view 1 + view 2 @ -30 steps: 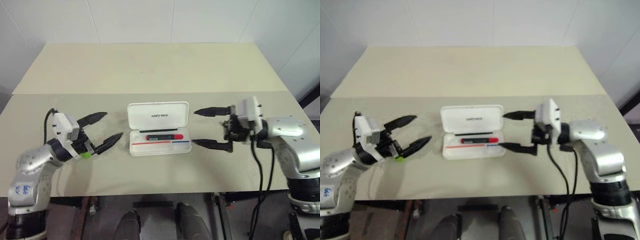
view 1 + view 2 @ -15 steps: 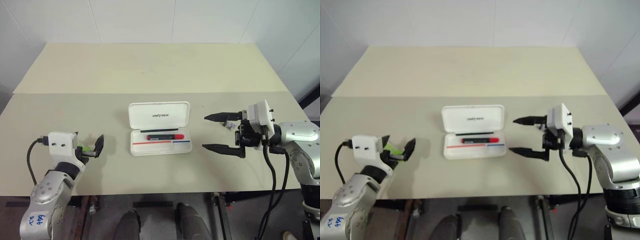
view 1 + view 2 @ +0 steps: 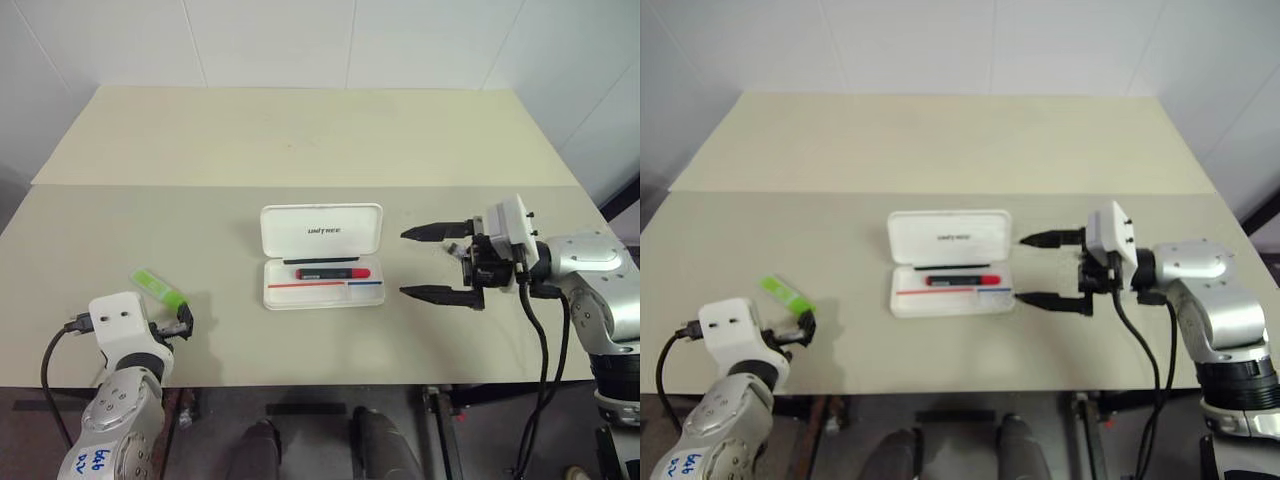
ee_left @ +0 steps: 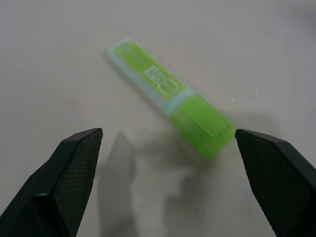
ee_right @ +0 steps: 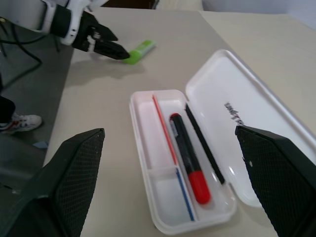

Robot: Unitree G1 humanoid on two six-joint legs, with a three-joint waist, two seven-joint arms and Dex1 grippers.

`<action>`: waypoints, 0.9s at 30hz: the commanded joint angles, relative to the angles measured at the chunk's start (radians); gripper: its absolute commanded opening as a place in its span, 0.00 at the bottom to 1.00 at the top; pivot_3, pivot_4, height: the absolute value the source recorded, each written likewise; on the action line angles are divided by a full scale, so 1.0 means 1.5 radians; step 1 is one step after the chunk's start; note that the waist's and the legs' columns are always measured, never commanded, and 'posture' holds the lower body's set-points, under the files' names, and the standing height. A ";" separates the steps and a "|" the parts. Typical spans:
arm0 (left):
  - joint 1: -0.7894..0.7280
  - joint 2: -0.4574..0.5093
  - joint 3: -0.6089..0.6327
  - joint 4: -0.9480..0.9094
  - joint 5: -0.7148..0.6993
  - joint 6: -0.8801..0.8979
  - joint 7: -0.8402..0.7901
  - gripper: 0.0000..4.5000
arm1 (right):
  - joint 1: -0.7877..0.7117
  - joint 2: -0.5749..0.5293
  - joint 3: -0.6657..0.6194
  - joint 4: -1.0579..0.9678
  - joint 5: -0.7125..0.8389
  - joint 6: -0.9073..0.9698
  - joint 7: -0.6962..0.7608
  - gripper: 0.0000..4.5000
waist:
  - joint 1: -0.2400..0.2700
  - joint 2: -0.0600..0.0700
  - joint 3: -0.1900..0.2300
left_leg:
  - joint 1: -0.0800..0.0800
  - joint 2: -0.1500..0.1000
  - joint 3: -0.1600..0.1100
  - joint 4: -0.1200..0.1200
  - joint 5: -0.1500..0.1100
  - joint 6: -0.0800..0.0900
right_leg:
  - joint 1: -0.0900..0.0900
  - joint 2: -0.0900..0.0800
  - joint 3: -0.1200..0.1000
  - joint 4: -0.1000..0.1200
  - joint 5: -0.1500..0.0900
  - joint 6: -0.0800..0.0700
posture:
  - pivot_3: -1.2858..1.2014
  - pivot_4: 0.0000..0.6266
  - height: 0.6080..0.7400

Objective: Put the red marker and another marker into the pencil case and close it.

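The step in hand is judged to be the pick-up of the lime-green marker (image 3: 159,289), which lies flat on the surface (image 3: 300,140) well to the left of the pencil case (image 3: 322,256), slanted with respect to the surface's front edge. The left gripper (image 4: 168,148) sits just short of the marker's near end with its jaws spread wide and nothing between them; in the left wrist view the marker runs obliquely across the gap, with its near end lying toward one finger. For a sound grasp the wrist should be turned until the two jaws stand square to the marker's long axis, then advanced so that they straddle the barrel near its middle, not the end. The gripper should be lowered until the fingertips almost meet the surface before closing, since the body is low and may slide or pivot if caught on one edge. The pencil case stands open, lid back, with the red marker (image 3: 333,273) already lying in its tray, so only the green one is left to load. The right gripper (image 3: 437,262) hangs beside the case's right end, jaws wide and empty, apart from the case.
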 commanded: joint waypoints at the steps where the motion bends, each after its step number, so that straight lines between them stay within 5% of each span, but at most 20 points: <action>1: -0.018 0.011 0.008 0.008 0.012 -0.005 -0.008 1.00 | -0.013 0.001 -0.007 -0.027 0.010 -0.003 -0.006 0.99 | 0.000 0.000 0.000 | 0.000 0.000 0.000 0.000 0.000 0.000 | 0.000 0.000 0.000 0.000 0.000 0.000 | 0.52 0.24 1.00; 19: -0.087 0.009 0.006 0.089 0.014 0.031 -0.019 1.00 | -0.003 0.012 -0.018 -0.058 0.025 0.000 -0.043 0.99 | 0.000 0.000 0.000 | 0.000 0.000 0.000 -0.001 0.000 0.000 | 0.000 0.000 0.000 -0.001 0.000 0.000 | 0.52 0.24 1.00; 22: -0.097 0.010 0.017 0.093 0.013 0.050 -0.020 0.87 | -0.005 0.017 -0.018 -0.060 0.025 -0.003 -0.049 1.00 | 0.001 0.000 0.000 | 0.000 0.000 0.000 -0.001 0.000 0.000 | 0.000 0.000 0.000 -0.001 0.000 0.000 | 0.52 0.24 1.00; 27: -0.110 0.015 0.030 0.098 0.016 0.061 -0.024 0.49 | -0.011 0.023 -0.017 -0.055 0.021 -0.009 -0.053 1.00 | 0.001 0.000 0.000 | 0.000 0.000 0.000 -0.001 0.000 0.000 | 0.000 0.000 0.000 -0.001 0.000 0.000 | 0.52 0.24 1.00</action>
